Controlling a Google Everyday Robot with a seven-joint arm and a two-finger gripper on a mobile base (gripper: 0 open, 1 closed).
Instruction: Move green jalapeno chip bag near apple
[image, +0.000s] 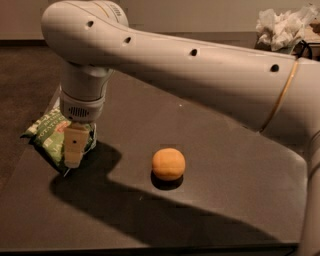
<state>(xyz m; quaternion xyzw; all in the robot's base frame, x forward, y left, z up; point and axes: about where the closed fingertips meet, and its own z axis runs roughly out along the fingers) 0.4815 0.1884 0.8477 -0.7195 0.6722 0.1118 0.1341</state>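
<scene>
Hanging at a slight tilt from the thick white arm (200, 65), the gripper (75, 150) is seen at the left side of the dark table (225, 200), right at the right-hand end of the green jalapeno chip bag (47, 135). Part of that end of the bag is covered by the tan tip of the gripper, and it cannot be told whether the gripper is closed on the bag or merely set against it. The bag is found lying flat near the table's left edge, its white lettering turned upward. A matte orange round fruit (168, 163) is placed near the middle of the table, well apart from the bag, with the arm's broad shadow cast between and in front of them. A heap of crumpled white paper (280, 25) is visible at the upper right, beyond the arm.
</scene>
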